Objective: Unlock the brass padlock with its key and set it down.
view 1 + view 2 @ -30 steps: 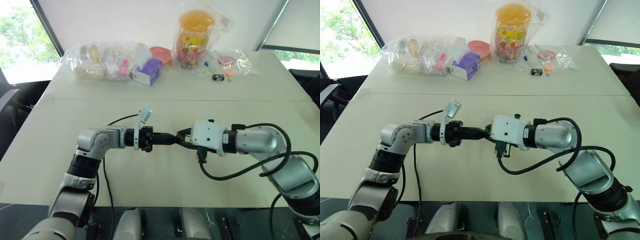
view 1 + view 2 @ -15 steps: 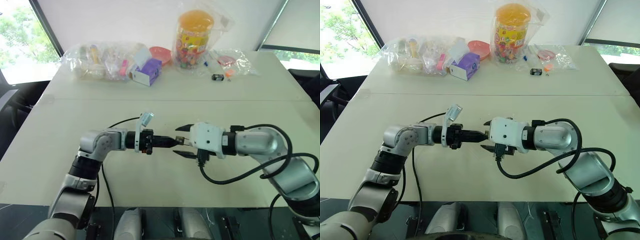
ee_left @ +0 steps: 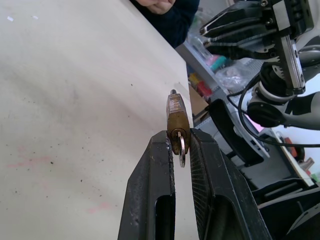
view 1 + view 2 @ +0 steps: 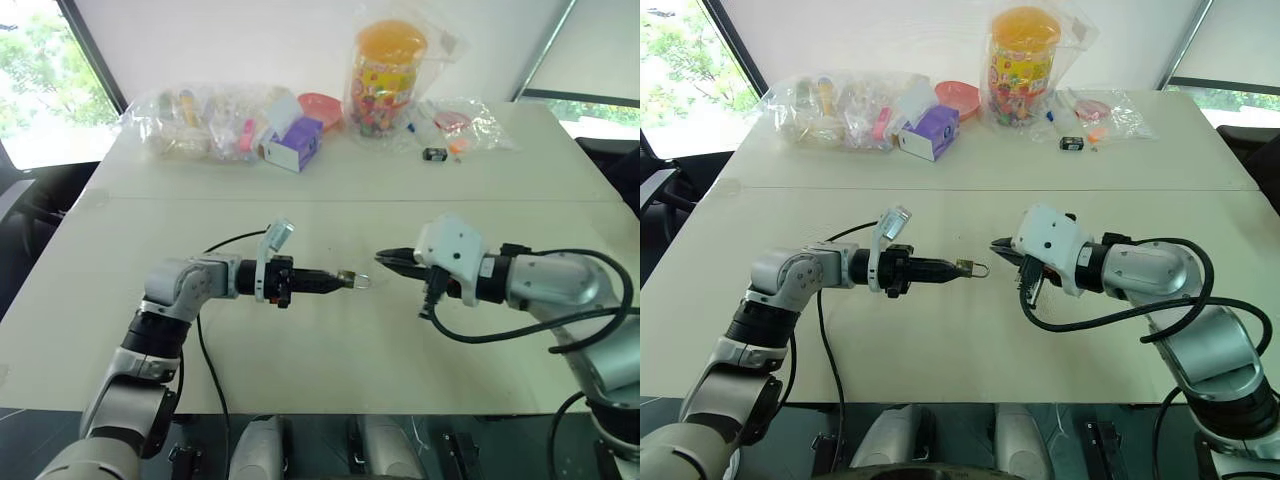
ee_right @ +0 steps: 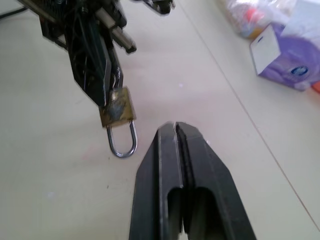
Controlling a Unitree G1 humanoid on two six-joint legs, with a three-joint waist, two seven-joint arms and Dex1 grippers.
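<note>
The brass padlock is a tiny golden body held level above the table, with my left gripper shut on its lower end. Its silvery shackle sticks out toward my right gripper. In the left wrist view, the silvery head of the key shows at the base of the padlock, between the black fingers. My right gripper is shut on nothing and hangs a short way right of the padlock, slightly higher, pointing at it.
Clear bags of small items, a purple box, a pink bowl, an orange-lidded jar and a small black object line the table's far edge. A seam crosses the table beyond both arms.
My right gripper, which was at the padlock against the left fingertips, opened wide, drew back to the right and slightly up, then shut empty. The left gripper kept hold of the padlock.
</note>
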